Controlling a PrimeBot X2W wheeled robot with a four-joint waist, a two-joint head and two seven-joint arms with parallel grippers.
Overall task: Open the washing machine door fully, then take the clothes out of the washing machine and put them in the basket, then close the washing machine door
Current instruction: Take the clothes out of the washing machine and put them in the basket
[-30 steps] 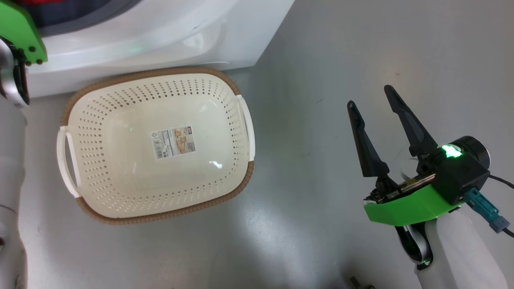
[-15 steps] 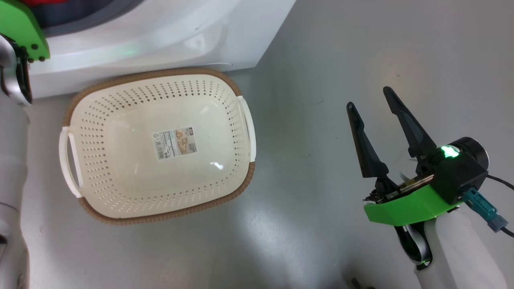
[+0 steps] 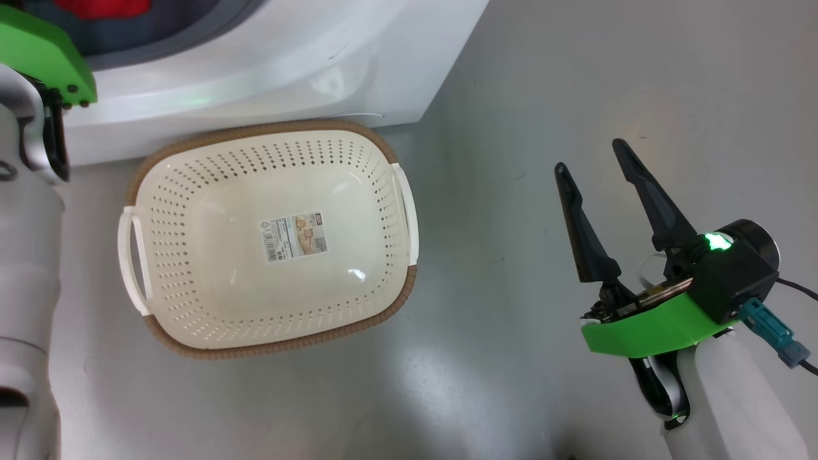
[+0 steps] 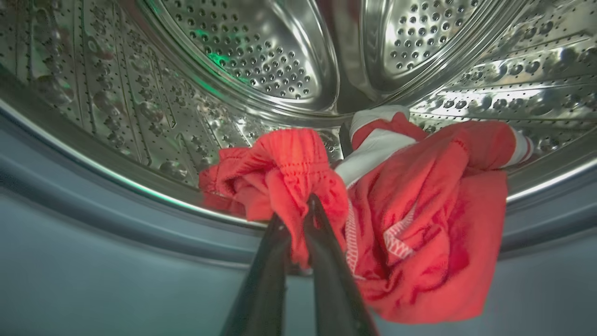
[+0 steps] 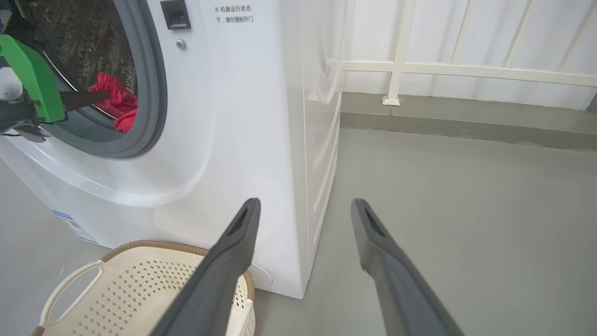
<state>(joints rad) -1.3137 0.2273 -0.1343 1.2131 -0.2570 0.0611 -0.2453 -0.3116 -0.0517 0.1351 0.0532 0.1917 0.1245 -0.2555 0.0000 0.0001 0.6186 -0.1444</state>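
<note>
Inside the steel drum (image 4: 261, 56) of the washing machine (image 5: 242, 116), my left gripper (image 4: 296, 212) is shut on a bunched fold of the red clothes (image 4: 419, 200). The rest of the red and white fabric hangs over the grey rubber ring (image 4: 93, 210). The same red clothes (image 5: 116, 105) show in the machine's opening in the right wrist view. The cream basket (image 3: 281, 126) stands empty on the floor against the machine's front, label on its bottom. My right gripper (image 3: 590, 155) hangs open over bare floor to the basket's right, holding nothing. The washing machine door is out of view.
Grey floor (image 3: 498, 358) stretches to the right of the basket and the machine. A white railing (image 5: 466, 70) on a low kerb runs behind the machine's right side. My left forearm (image 3: 25, 255) stands along the left edge of the head view.
The head view has shifted slightly, so the basket and machine sit a little further right and lower. The basket stays empty and the right gripper stays open.
</note>
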